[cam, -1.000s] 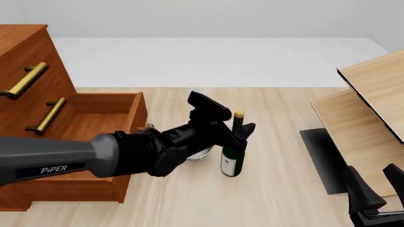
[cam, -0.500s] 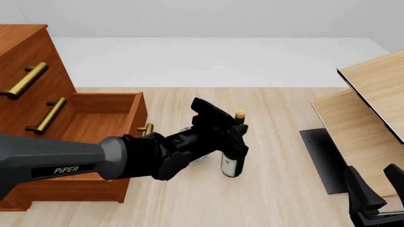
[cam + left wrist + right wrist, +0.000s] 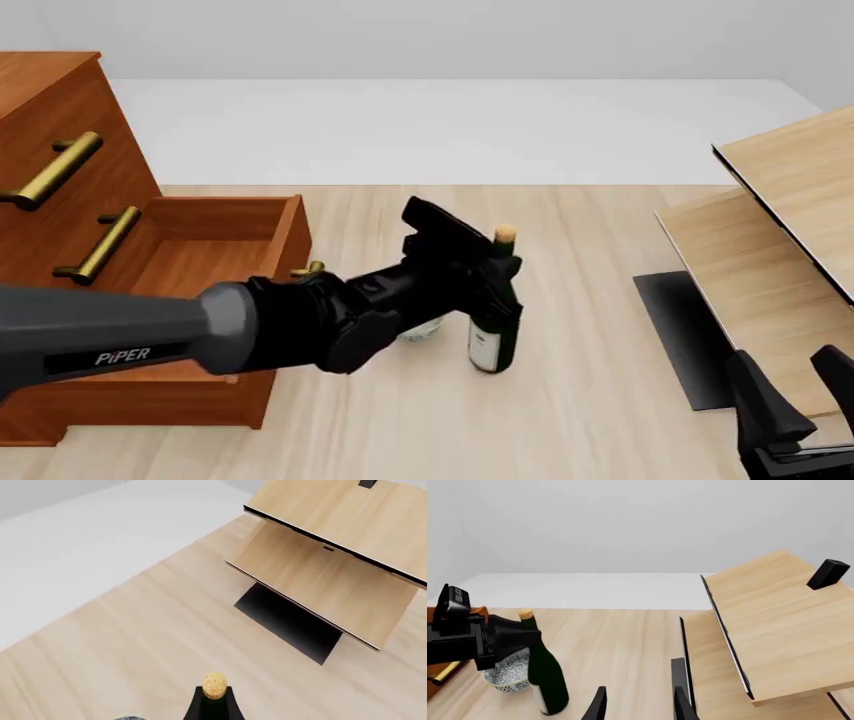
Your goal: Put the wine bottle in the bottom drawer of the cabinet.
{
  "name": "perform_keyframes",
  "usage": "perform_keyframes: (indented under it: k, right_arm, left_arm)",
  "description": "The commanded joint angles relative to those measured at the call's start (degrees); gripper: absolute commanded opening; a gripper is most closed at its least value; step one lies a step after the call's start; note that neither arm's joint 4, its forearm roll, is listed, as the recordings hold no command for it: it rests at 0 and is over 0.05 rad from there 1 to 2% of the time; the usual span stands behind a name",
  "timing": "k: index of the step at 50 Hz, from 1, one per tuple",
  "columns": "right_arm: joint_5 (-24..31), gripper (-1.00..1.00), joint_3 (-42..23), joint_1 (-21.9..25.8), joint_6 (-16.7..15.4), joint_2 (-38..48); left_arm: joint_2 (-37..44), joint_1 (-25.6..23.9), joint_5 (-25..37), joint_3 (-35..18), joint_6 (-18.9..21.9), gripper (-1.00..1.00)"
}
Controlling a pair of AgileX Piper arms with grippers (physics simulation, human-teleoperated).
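Wine bottle point(image 3: 491, 318) stands upright on the light wood table point(image 3: 587, 400), just right of the open bottom drawer point(image 3: 200, 262) of the cabinet point(image 3: 54, 150). Left gripper point(image 3: 497, 275) is clamped around its neck. Right gripper point(image 3: 639, 705) rests well apart, fingers spread, holding nothing.

Left gripper point(image 3: 491, 277) has closed in on the wine bottle point(image 3: 491, 335) neck — bottle still upright
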Motion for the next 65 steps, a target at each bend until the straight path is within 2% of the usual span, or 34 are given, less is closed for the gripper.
perform_keyframes:
  k: [1,23,35,37,43,45,51,53,65]
  right_arm:
    - [-0.3,1.00,-0.1,0.1,-0.2,0.4]
    - [0.0,1.00,-0.1,0.6,-0.6,0.0]
    - [-0.2,1.00,-0.1,1.1,-1.1,0.1]
    - [-0.1,1.00,0.0,1.5,-2.1,-0.1]
    - [0.0,1.00,0.0,1.4,-1.9,-0.2]
    - [0.0,1.00,0.0,1.5,-1.9,-0.1]
    - [-0.1,1.00,-0.1,1.6,-2.0,0.0]
    - [0.0,1.00,-0.2,1.5,-1.9,0.0]
    - [-0.1,1.00,-0.1,1.7,-2.1,0.1]
  left_arm:
    - [-6.0,-1.1,1.6,0.4,0.9,-1.00]
    - [-13.4,-2.5,7.7,-2.7,3.6,-1.00]
    - [-18.7,-2.7,12.8,-4.3,6.8,-1.00]
    - [-19.5,-2.2,14.2,-4.7,7.4,-1.00]
    - [-22.1,-1.3,17.1,-5.0,9.1,-1.00]
    - [-23.5,-0.2,17.8,-4.9,8.3,-1.00]
    - [-25.6,1.7,20.7,-5.5,10.0,-1.00]
    - [-26.4,1.5,21.9,-5.6,9.2,-1.00]
    - [-31.4,5.7,28.2,-6.8,11.1,-1.00]
